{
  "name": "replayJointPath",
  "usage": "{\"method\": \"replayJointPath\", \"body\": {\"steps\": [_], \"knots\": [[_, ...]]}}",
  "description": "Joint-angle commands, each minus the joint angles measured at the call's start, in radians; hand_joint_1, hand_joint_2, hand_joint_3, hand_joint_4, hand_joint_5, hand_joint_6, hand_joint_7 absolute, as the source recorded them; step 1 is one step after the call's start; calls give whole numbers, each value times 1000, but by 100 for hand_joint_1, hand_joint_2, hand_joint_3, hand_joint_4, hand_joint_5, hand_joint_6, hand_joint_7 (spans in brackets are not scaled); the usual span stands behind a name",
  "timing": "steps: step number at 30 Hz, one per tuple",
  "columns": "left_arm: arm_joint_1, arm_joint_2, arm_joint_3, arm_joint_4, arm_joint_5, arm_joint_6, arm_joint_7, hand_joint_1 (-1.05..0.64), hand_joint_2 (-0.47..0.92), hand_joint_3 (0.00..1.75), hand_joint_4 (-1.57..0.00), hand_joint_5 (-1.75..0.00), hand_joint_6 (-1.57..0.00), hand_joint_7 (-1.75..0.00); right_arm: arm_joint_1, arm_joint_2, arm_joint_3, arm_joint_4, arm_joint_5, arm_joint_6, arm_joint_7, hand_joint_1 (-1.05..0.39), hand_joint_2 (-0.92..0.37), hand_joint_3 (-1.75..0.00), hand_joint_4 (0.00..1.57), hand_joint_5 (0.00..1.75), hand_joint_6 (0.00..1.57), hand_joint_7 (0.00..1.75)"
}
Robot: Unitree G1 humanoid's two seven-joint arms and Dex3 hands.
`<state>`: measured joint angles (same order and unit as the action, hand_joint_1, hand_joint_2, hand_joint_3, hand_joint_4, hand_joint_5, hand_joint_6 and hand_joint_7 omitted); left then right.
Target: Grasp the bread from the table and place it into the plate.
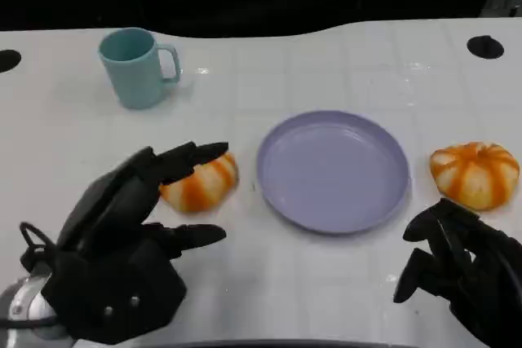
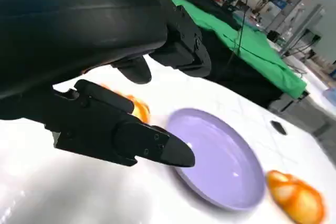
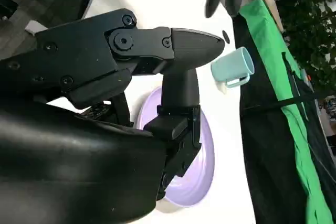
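Head view shows one bread roll (image 1: 200, 185) on the white table (image 1: 326, 63) just left of the purple plate (image 1: 334, 170), with the left hand (image 1: 134, 218) spread open around it, fingers above and below, holding nothing. A second roll (image 1: 475, 173) lies right of the plate, near the right hand (image 1: 461, 262), whose fingers curl inward on nothing. A teal mug (image 1: 136, 67) stands farther back on the left.

2 orange-and-cream striped bread rolls (image 1: 200, 185) (image 1: 475, 174), a lilac plate (image 1: 333, 170), a pale teal mug (image 1: 135, 66), a white worktop (image 1: 269, 275), black robot hands (image 1: 122, 242) (image 1: 461, 270).
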<state>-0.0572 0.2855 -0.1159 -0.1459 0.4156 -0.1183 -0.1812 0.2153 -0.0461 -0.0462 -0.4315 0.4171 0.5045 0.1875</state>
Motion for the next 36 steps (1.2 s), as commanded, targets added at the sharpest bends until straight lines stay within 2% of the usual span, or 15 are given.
{"method": "replayJointPath", "body": {"steps": [1, 6, 10, 16, 24, 30, 36], "knots": [[-32, 35, -16, 7, 74, 3, 25, -58, 87, 0, -1, -68, -39, -3, -2, -8, -3, 3, -1, -3, -4, -44, -92, -38, 63, 175, 49, 161], [-114, 83, -93, 17, 316, 87, 13, -57, 82, 0, 0, -53, -31, -1, -2, -8, -5, 16, 1, -19, 8, -44, -92, -40, 63, 175, 49, 161], [-160, 97, -147, 30, 431, 144, -14, -58, 81, 0, 0, -44, -28, -1, -3, -8, -5, 11, 2, -11, 2, -44, -92, -40, 63, 175, 49, 161], [-257, 77, -237, 127, 542, 231, -65, -55, 80, 0, 0, -35, -26, 0, 1, -9, -6, 6, 8, -10, 6, -43, -92, -39, 62, 175, 49, 160], [-378, 49, -304, 328, 548, 246, -59, -52, 80, 1, 0, -30, -22, 0, 4, -13, -7, -3, 7, 2, 4, -45, -92, -39, 63, 175, 49, 161], [-520, -14, -390, 655, 564, 235, 34, -50, 77, 0, 0, -27, -20, 0, 10, -15, -7, -16, 8, 15, -3, -44, -92, -39, 62, 175, 48, 160], [-639, -83, -423, 940, 536, 220, 158, -52, 76, 0, 0, -26, -17, 0, 18, -17, -9, -22, 12, 17, 3, -45, -92, -39, 62, 175, 48, 160]]}}
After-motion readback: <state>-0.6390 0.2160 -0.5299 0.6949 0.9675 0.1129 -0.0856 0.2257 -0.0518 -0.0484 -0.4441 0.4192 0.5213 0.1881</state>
